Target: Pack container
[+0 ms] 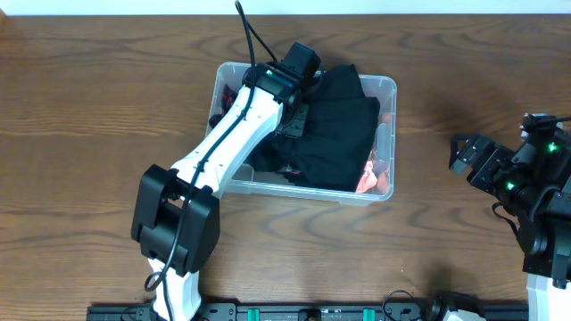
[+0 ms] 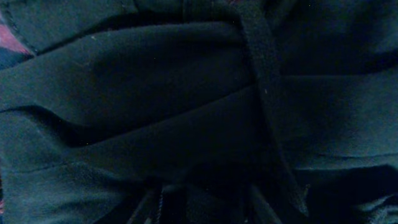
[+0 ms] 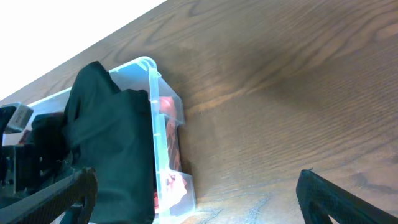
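The container (image 1: 385, 85) sits near the far edge of the wooden table (image 1: 89, 107), about midway along it. It is stuffed with a black garment (image 1: 343, 125), and red and pink pieces (image 1: 373, 174) show at its near right corner. My left claw (image 1: 294, 111) is down inside the container, against the black fabric. My wrist view shows only dark folds and a strap (image 2: 267, 106), so I cannot tell how its jaws stand. My right claw (image 1: 466, 156) hangs by the table's right edge, well apart from the container, fingers (image 3: 56, 190) spread wide.
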Robot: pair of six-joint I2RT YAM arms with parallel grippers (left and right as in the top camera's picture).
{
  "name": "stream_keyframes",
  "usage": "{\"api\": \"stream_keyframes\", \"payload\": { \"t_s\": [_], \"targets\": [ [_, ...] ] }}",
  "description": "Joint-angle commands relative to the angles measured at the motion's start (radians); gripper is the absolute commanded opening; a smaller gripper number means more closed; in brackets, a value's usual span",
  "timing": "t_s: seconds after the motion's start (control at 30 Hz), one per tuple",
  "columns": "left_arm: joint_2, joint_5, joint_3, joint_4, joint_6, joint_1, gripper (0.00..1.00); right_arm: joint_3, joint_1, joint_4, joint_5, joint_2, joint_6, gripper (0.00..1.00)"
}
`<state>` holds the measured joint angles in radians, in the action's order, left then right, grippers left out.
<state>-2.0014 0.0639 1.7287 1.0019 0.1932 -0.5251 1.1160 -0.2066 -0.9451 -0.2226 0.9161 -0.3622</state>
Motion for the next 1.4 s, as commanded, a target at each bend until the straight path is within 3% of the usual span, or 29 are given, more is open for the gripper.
{"api": "stream_keyframes", "payload": {
  "t_s": [0.0,0.3,0.5,0.63,0.83,1.37],
  "targets": [
    [-0.005,-0.071,0.01,0.049,0.032,0.005,0.45,0.002,-0.009,0.002,0.01,0.0,0.011,0.99],
    [0.351,-0.044,0.114,0.076,0.033,0.11,0.7,0.002,-0.009,0.002,0.01,0.0,0.011,0.99],
    [0.543,-0.042,0.114,0.181,0.034,0.359,0.77,0.002,-0.009,0.002,0.01,0.0,0.011,0.99],
    [0.618,-0.042,0.114,0.278,0.041,0.524,0.98,0.002,-0.009,0.002,0.01,0.0,0.011,0.99],
    [0.658,-0.042,0.114,0.378,0.041,0.65,0.98,0.002,-0.009,0.002,0.01,0.0,0.011,0.99],
    [0.658,-0.042,0.113,0.404,0.041,0.656,0.98,0.002,-0.009,0.002,0.01,0.0,0.012,0.99]
  ]
}}
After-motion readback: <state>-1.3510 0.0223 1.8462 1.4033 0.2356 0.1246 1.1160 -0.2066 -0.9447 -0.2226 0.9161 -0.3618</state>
